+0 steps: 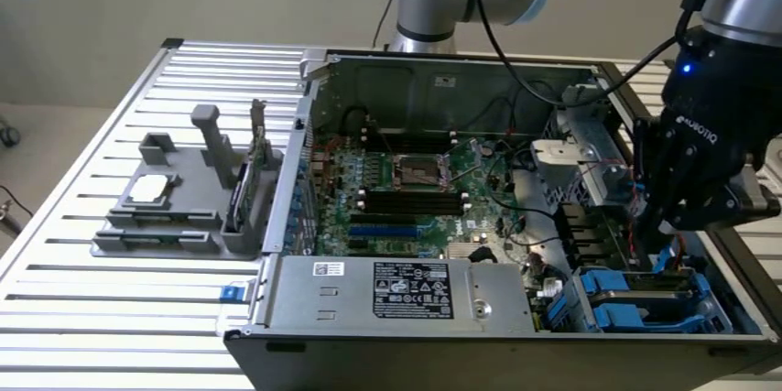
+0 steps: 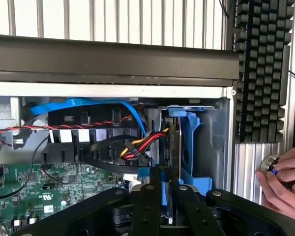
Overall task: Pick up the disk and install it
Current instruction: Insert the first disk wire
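A robot arm's gripper (image 1: 661, 254) reaches down into the open computer case (image 1: 489, 318), at the drive bay in the corner beside the grey power supply box (image 1: 409, 288). Seen from the wrist, the jaws are nearly closed, pinched on the edge of the disk (image 2: 171, 147), which stands on edge inside the case in its blue plastic carrier (image 2: 189, 147). The disk sits low in the bay, between the bundle of red, yellow and black power wires (image 2: 137, 147) and the case's outer wall. A blue data cable (image 2: 88, 104) arcs across the case above the wires. The green motherboard (image 1: 404, 199) fills the middle of the case. Outside the case, on the slatted metal surface (image 1: 73, 318), a grey holder (image 1: 183, 208) carries a small square silver chip (image 1: 149, 189). On the far side of the case from the holder, a black keyboard (image 2: 263, 69) lies on the surface, and a person's hand (image 2: 285, 182) near it holds a small round metal object (image 2: 269, 164).
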### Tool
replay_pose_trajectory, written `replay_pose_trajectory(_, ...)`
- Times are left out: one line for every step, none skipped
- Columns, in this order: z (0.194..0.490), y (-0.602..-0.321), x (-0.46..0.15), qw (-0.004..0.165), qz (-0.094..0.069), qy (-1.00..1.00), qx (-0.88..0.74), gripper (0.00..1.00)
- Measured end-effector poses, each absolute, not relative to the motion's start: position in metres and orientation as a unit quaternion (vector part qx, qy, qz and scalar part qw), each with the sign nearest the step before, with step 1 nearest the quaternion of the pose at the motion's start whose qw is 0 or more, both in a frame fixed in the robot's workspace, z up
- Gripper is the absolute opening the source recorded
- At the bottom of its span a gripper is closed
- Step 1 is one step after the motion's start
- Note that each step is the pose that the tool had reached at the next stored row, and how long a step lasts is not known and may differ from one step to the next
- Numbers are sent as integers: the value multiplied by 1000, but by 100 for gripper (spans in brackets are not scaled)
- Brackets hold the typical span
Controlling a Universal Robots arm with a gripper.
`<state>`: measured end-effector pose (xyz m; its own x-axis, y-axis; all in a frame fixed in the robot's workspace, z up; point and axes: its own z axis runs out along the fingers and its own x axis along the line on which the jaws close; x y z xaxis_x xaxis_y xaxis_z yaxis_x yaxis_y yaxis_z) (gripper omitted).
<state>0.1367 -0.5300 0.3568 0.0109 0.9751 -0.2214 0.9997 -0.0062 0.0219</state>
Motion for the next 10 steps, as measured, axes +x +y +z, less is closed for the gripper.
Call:
replay_pose_trajectory(355, -532, 137, 85, -71, 700, 706, 16)
replay_pose_trajectory(354, -533, 137, 85, -70, 700, 705, 16)
replay_pose_trajectory(353, -535, 137, 84, -69, 701, 705, 16)
replay_pose_trajectory(352, -536, 137, 83, -68, 701, 705, 16)
replay_pose_trajectory(351, -537, 137, 83, -68, 701, 705, 16)
replay_pose_trajectory(349, -537, 137, 82, -67, 702, 705, 16)
replay_pose_trajectory(348, -538, 137, 81, -66, 702, 705, 16)
replay_pose_trajectory(347, -538, 137, 80, -65, 702, 704, 16)
replay_pose_trajectory(347, -538, 137, 80, -64, 703, 704, 16)
replay_pose_trajectory(346, -538, 137, 79, -63, 703, 704, 16)
